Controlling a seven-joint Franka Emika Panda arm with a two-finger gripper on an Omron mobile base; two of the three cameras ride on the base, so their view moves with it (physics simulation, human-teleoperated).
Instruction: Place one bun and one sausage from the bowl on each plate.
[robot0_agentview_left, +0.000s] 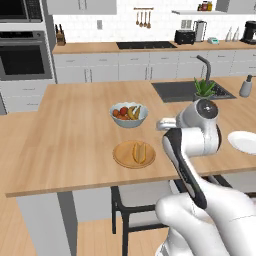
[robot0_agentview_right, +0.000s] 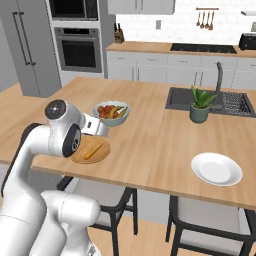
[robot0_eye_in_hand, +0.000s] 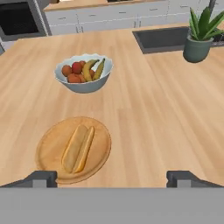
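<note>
A golden bun (robot0_eye_in_hand: 78, 148) lies lengthwise on the flat tan wooden plate (robot0_eye_in_hand: 49, 151) near the island's front edge. The same bun (robot0_agentview_left: 139, 152) and plate (robot0_agentview_left: 120, 155) sit left of my arm in the left base view. My gripper (robot0_eye_in_hand: 113, 178) hovers above the counter just in front of that plate, open, with nothing between its widely spread fingers. The white glossy plate (robot0_agentview_right: 216, 168) sits bare far to the right, also visible as the white plate (robot0_agentview_left: 245, 141). The wooden bowl and the sausages are out of view.
A grey-blue fruit bowl (robot0_eye_in_hand: 84, 72) with bananas and red fruit stands behind the tan plate. A potted plant (robot0_eye_in_hand: 199, 37) and a dark sink (robot0_agentview_right: 210, 99) lie to the back right. A soap dispenser (robot0_agentview_left: 245, 86) stands beside the sink. Chairs sit under the counter's front edge.
</note>
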